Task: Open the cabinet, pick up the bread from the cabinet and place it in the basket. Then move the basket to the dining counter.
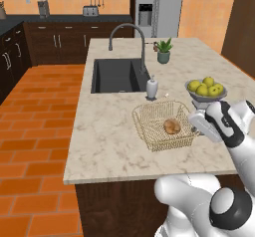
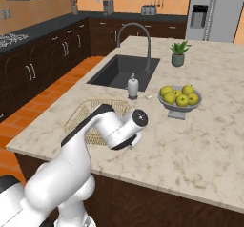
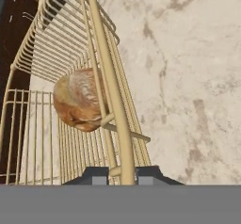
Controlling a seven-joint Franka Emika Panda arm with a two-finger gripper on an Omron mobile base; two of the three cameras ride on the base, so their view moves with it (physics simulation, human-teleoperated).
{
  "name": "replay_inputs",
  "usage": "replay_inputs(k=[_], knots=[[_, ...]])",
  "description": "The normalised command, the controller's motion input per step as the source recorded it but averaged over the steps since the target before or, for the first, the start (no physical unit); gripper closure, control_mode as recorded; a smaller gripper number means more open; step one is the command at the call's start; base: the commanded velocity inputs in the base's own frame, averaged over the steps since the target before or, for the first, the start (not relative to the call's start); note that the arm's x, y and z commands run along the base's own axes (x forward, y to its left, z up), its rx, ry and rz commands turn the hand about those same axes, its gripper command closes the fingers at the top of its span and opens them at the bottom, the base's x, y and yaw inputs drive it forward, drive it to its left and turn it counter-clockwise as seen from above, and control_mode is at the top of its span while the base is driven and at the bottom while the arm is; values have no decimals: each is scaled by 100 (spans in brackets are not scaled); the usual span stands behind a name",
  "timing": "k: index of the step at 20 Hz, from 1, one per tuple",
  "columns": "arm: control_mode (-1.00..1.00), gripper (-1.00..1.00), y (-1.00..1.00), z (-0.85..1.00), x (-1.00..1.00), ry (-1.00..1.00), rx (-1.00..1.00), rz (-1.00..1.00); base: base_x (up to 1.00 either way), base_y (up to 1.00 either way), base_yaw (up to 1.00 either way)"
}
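The golden wire basket (image 1: 149,112) stands on the beige dining counter (image 1: 107,136), in front of the sink. The tan-brown bread (image 1: 172,126) lies inside it, toward its right side. My gripper (image 1: 195,124) is at the basket's right rim. In the hand view the gripper (image 3: 123,175) is shut on the basket's rim wire (image 3: 110,77), one fingertip (image 3: 96,175) on each side, and the bread (image 3: 77,98) rests just beyond, against the mesh wall. In the right base view my arm covers most of the basket (image 2: 78,114). The tall wall cabinet is at the right edge of the left base view.
A grey bowl of yellow-green apples (image 1: 205,89) stands just behind my gripper. A white soap dispenser (image 1: 152,87), the dark sink (image 1: 117,75), the curved faucet (image 1: 130,32) and a potted plant (image 1: 163,51) lie further back. The counter's front edge (image 1: 149,174) is near the basket.
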Motion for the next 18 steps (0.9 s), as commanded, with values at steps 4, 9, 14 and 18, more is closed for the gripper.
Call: replay_inputs(k=[4, 9, 14, 18], knots=[[-100, 100, -11, -47, 0, 9, -1, 0, 0, 0, 0], [-100, 100, -12, -43, 0, 9, -1, 0, 0, 0, 0], [-100, 100, -11, -31, 0, 5, 0, 0, 0, 0, 0], [-100, 100, -1, -24, 4, 1, 0, 0, 0, 0, 0]])
